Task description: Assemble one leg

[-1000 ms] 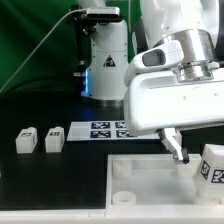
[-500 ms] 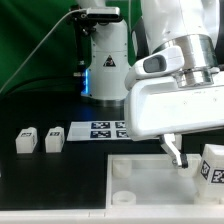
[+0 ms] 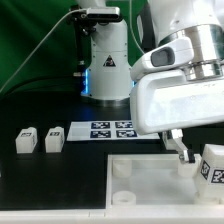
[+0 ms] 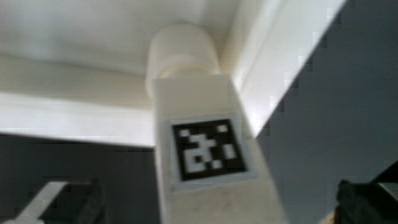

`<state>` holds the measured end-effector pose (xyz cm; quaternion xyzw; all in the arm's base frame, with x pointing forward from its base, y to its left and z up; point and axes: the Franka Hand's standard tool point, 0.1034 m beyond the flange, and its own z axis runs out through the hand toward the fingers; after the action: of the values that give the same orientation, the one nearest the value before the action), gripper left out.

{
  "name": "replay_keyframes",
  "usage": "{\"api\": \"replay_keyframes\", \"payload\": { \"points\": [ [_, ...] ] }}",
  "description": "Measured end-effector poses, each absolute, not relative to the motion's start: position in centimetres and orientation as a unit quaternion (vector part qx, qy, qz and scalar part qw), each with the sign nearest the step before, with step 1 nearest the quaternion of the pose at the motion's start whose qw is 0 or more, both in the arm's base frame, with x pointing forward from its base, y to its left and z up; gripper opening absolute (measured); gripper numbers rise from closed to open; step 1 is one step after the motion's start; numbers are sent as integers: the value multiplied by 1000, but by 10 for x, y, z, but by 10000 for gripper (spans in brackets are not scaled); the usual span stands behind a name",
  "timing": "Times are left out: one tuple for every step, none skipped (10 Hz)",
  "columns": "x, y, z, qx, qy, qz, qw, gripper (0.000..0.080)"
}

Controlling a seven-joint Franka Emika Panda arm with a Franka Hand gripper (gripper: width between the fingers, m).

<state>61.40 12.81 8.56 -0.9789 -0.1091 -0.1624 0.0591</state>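
A leg [image 4: 201,130], a small white block with a black-and-white tag, fills the middle of the wrist view with its rounded end against the large white tray-like piece [image 4: 71,85]. My gripper [image 4: 214,208] is open, its dark fingers [image 4: 63,203] wide apart on either side of the leg and not touching it. In the exterior view this leg [image 3: 212,165] stands at the far right by the tray-like piece [image 3: 150,190], with my gripper [image 3: 190,153] just above and beside it. Two more legs [image 3: 24,141] [image 3: 53,140] stand at the exterior view's left.
The marker board [image 3: 105,130] lies on the black table behind the tray-like piece. My arm's white base with a blue light [image 3: 105,65] rises at the back. My arm's white body [image 3: 180,95] hides the table's right part.
My arm has shifted toward the exterior view's right, bringing the fingers closer to the leg there. The legs and the tray-like piece have not moved.
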Motion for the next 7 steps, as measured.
{"api": "replay_keyframes", "payload": {
  "points": [
    [619,128,90,-986,-108,-110,65,649],
    [623,126,91,-989,-108,-77,68,649],
    [619,125,88,-991,-114,-21,68,649],
    [621,118,88,-990,-117,16,74,649],
    [621,110,87,-990,-112,28,78,649],
    [622,111,87,-991,-112,21,76,649],
    [622,112,86,-990,-113,21,76,649]
  ]
}}
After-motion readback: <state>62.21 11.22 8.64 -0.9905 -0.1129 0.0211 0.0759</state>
